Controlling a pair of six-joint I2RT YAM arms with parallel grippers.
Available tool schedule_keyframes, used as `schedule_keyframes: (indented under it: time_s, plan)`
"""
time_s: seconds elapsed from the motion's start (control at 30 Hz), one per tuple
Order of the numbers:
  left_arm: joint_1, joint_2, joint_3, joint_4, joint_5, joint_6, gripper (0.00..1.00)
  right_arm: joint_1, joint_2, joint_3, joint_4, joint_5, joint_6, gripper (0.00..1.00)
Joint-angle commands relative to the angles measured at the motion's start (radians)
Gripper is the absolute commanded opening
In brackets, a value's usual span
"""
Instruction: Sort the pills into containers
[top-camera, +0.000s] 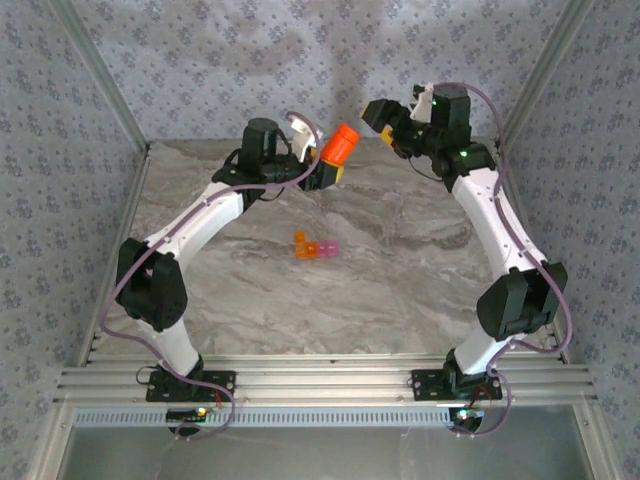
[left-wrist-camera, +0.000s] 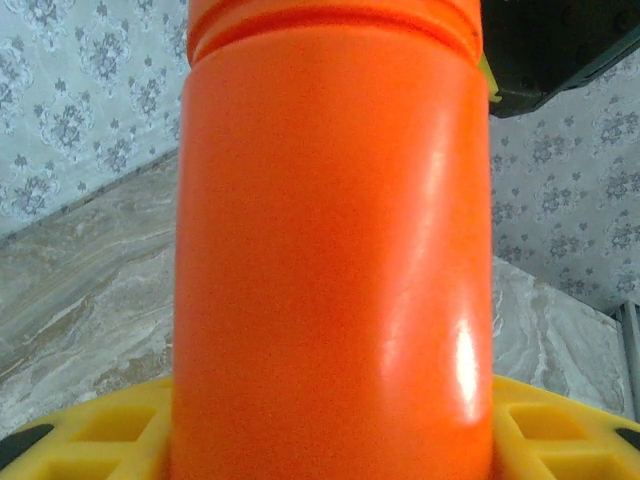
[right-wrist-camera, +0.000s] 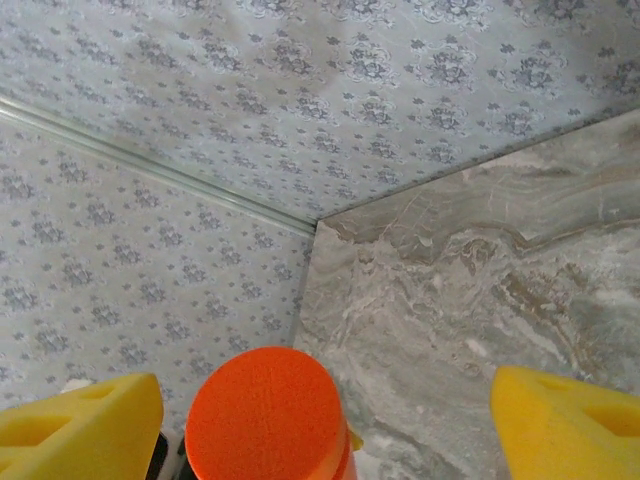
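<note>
Grey marbled tabletop (top-camera: 400, 290) lies between floral-papered walls (top-camera: 200, 60), left tool (top-camera: 332, 165) clamping the orange bottle (top-camera: 341, 143), right tool (top-camera: 383, 125) spread apart.

The top camera is looking down from above and behind the arms, taking in the whole table (top-camera: 400, 290). The left wrist camera is sitting very close to the orange bottle (left-wrist-camera: 330, 260), facing a wall (left-wrist-camera: 70, 100). The right wrist camera is looking over the bottle's cap (right-wrist-camera: 265, 415) toward a table corner. All three are sharing the bottle.

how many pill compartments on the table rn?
2. Orange compartment in the middle of the table, pink compartment joined to it on the right arm's side. The arms could hide more.
</note>
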Motion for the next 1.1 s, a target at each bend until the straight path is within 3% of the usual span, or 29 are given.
schedule_keyframes:
  time_s: [0.0, 0.4, 0.57, 0.73, 0.83, 1.07]
  plan:
    - [-0.003, -0.029, 0.054, 0.022, 0.03, 0.004, 0.0, 0.026, 0.022, 0.068, -0.09, 0.056, 0.068, 0.88]
    - [-0.007, -0.021, 0.063, 0.003, 0.029, 0.019, 0.0, 0.1, 0.11, 0.172, -0.136, 0.057, 0.043, 0.86]
    - [-0.006, -0.019, 0.062, 0.001, 0.029, 0.021, 0.0, 0.103, 0.116, 0.178, -0.137, 0.054, 0.036, 0.75]
    - [-0.006, -0.018, 0.062, 0.003, 0.029, 0.022, 0.0, 0.103, 0.126, 0.186, -0.134, 0.024, 0.023, 0.55]
    - [-0.006, -0.015, 0.064, 0.004, 0.03, 0.02, 0.0, 0.099, 0.125, 0.186, -0.124, -0.01, -0.005, 0.48]
    - [0.017, -0.014, 0.054, 0.078, 0.086, -0.064, 0.0, 0.04, 0.09, 0.119, 0.003, -0.155, -0.273, 0.46]
